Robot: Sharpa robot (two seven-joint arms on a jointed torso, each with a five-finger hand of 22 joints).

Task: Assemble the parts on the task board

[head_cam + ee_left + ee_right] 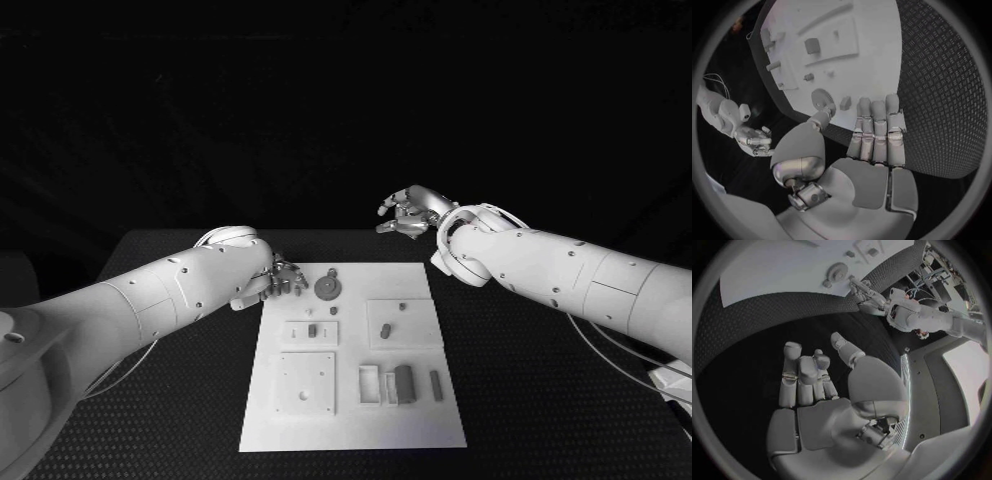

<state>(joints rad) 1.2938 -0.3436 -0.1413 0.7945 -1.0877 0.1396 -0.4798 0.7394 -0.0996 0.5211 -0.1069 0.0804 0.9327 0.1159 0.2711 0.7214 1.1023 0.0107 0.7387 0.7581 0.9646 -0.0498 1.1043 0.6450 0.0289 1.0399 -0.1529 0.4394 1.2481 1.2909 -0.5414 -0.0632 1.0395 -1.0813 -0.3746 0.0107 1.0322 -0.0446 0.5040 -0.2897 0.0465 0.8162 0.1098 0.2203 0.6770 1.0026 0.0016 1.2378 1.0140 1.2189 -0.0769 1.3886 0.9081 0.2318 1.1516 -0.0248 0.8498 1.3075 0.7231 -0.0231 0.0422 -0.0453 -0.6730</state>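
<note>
The white task board (353,425) lies in the middle of the black table. A round disc part (330,288) sits near its far edge, with several small grey parts (387,328) and blocks (404,381) nearer me. My left hand (278,280) rests at the board's far left corner, just left of the disc; its fingers (876,135) are straight and hold nothing. The disc (822,98) lies just past the thumb tip. My right hand (411,213) is raised beyond the board's far edge, its fingers (804,375) loosely bent and empty.
Square plates (307,382) are set on the board (873,30), one at the near left and another (401,322) at the right. Black table surface (577,400) surrounds the board (773,270). Cables (663,375) hang by the right arm.
</note>
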